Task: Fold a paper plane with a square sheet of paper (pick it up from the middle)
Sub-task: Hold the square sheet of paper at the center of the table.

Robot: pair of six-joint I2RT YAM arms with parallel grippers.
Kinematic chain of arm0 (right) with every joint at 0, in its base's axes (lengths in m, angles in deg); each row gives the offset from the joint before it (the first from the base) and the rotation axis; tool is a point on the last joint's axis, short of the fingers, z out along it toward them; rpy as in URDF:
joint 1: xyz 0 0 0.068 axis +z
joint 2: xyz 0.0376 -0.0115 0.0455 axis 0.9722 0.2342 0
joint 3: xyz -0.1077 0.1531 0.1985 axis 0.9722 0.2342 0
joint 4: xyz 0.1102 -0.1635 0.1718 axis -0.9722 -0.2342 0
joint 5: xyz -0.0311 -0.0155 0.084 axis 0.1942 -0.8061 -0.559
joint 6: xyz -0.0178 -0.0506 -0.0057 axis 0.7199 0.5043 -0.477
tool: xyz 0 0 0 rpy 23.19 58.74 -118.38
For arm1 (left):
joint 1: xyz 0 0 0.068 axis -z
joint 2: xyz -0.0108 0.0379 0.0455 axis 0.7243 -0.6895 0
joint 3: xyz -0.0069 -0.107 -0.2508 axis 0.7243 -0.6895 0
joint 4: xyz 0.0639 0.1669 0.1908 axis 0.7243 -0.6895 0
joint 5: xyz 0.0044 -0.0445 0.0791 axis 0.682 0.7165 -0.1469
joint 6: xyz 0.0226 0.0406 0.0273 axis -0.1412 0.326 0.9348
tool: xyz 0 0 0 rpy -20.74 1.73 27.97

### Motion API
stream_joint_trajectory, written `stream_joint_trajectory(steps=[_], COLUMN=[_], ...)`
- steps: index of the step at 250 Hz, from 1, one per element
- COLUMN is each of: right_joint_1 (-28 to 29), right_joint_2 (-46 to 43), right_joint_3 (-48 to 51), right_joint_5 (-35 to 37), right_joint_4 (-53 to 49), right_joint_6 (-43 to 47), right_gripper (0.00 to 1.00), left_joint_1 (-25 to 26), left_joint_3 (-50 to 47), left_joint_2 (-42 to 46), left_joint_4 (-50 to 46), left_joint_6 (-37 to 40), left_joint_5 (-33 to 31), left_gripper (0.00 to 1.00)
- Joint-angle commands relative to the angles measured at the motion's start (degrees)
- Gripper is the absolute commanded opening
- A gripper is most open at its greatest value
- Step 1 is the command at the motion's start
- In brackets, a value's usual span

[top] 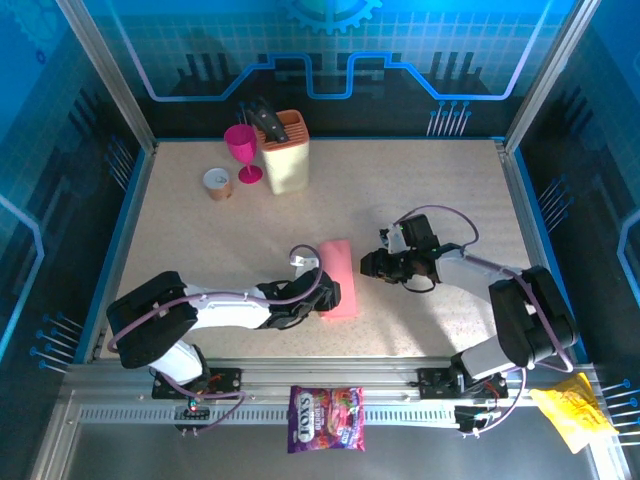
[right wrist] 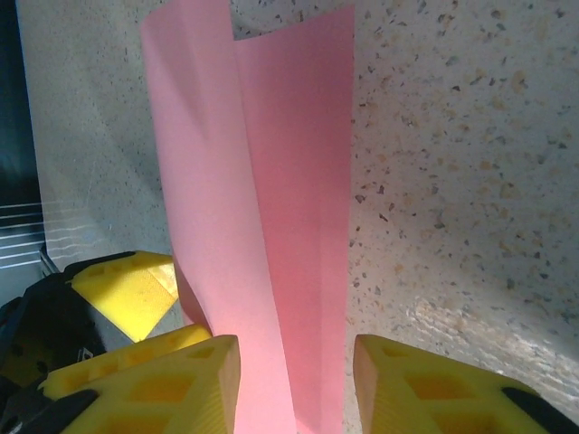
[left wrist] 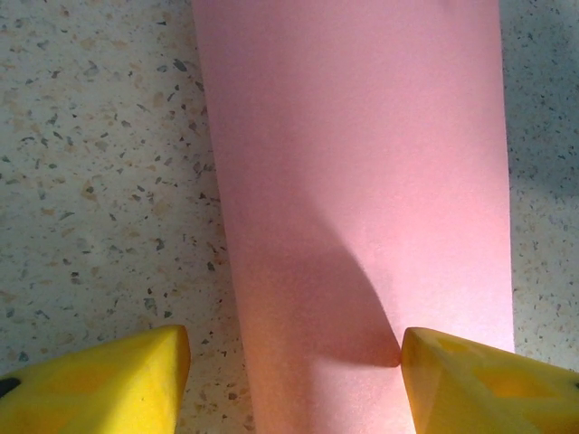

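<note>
Far left: 1 small round tub (top: 217, 182), 1 pink goblet (top: 241, 150), 1 beige knife block (top: 285, 155), close together.
Left gripper (left wrist: 294, 348): 1, jaws apart, 1 finger beside the sheet, 1 over it.
Paper: 1 square sheet of paper (top: 338, 278), folded lengthwise, mid-table (top: 450, 200) between both grippers, 1 flap raised.
Right gripper (right wrist: 297, 362): 1, fingers just to the right of the paper, with a gap between.
Front rail (top: 130, 412): 1 purple candy bag (top: 326, 418), 1 yellow wrapper (top: 570, 410).

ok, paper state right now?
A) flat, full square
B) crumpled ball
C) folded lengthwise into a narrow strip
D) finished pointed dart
C: in the top view the square sheet of paper shows as a narrow rectangle, and the right wrist view shows two layers meeting along a lengthwise crease.
</note>
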Motion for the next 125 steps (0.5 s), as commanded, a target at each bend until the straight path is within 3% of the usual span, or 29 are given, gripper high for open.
stream_joint_trajectory(steps=[1,125], right_joint_1=[0.65,1.92], right_joint_2=[1.23,2.88], right_joint_3=[-1.03,-1.58], right_joint_5=[-1.53,-0.48], right_joint_4=[2.48,3.13], right_joint_6=[-0.43,0.08], right_gripper=[0.35,0.31], left_joint_1=[-0.28,-0.26], left_joint_3=[1.38,3.16], left_joint_2=[-1.33,-3.55], left_joint_4=[-3.19,-5.26], left_joint_6=[-0.04,-0.95], left_joint_5=[-0.73,-2.05], left_gripper=[0.65,0.65])
